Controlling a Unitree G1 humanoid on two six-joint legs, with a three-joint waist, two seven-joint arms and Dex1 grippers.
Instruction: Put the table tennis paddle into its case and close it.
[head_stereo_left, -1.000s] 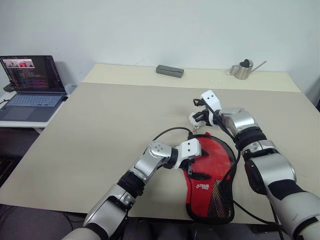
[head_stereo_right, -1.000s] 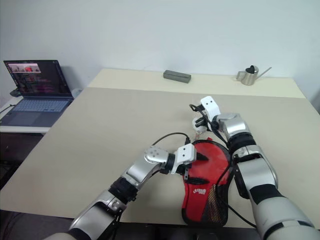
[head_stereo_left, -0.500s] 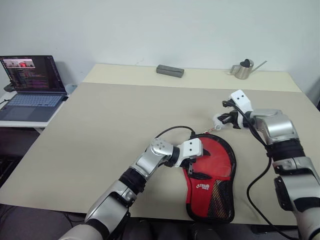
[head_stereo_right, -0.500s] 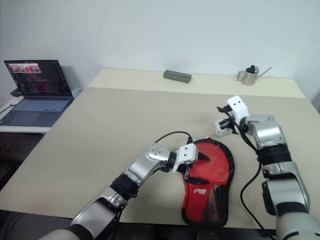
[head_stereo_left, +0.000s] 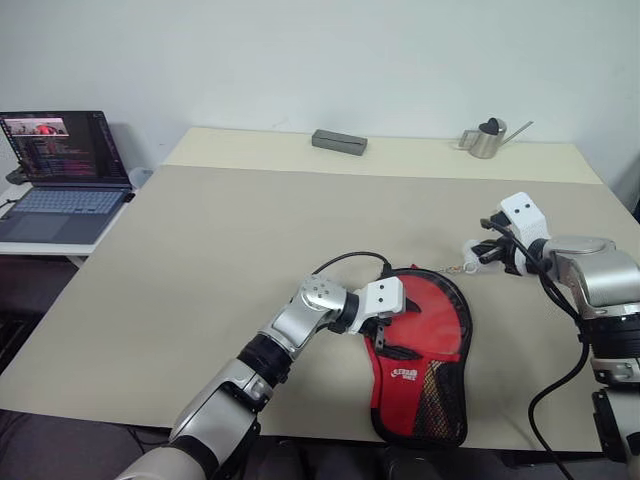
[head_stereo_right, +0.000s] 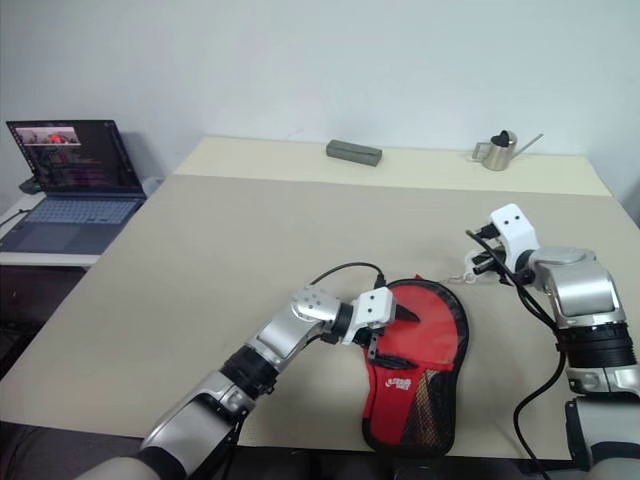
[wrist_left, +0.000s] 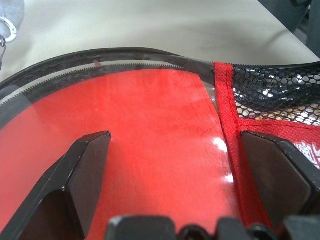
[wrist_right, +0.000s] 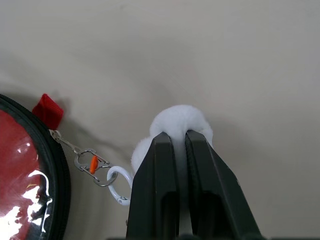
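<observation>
So nearest the robot, the case (head_stereo_left: 420, 350) lay flat at the front edge of the worktop (head_stereo_left: 220, 260), red side up, with its black mesh pocket (head_stereo_left: 440, 395) at the near end and the white logo just above that. The left gripper (head_stereo_left: 388, 330) was parked right on the left edge of it, fingers (wrist_left: 82, 170) spread wide apart (in the left wrist view one black finger sat over the glossy red panel, the other over by the red seam next to the mesh). It wasn't clamped on anything as far as I could see. A black zip ran round the rounded far end of the case. I couldn't make out the paddle itself, just red surface, so no idea whether it was inside.

A bit further out and over to the right, the right gripper (head_stereo_left: 484, 252) had its fingers pinched together on the white pom-pom charm (wrist_right: 177, 122), held just off the case's far right corner. A short chain with a little clip (wrist_right: 90, 162) ran from the charm back to the case's rim, next to a red tab (wrist_right: 47, 111).

At the far edge sat a grey block (head_stereo_left: 339, 142) and a small metal watering can (head_stereo_left: 487, 138). An open laptop (head_stereo_left: 62, 175) was off to the left on a separate desk.
</observation>
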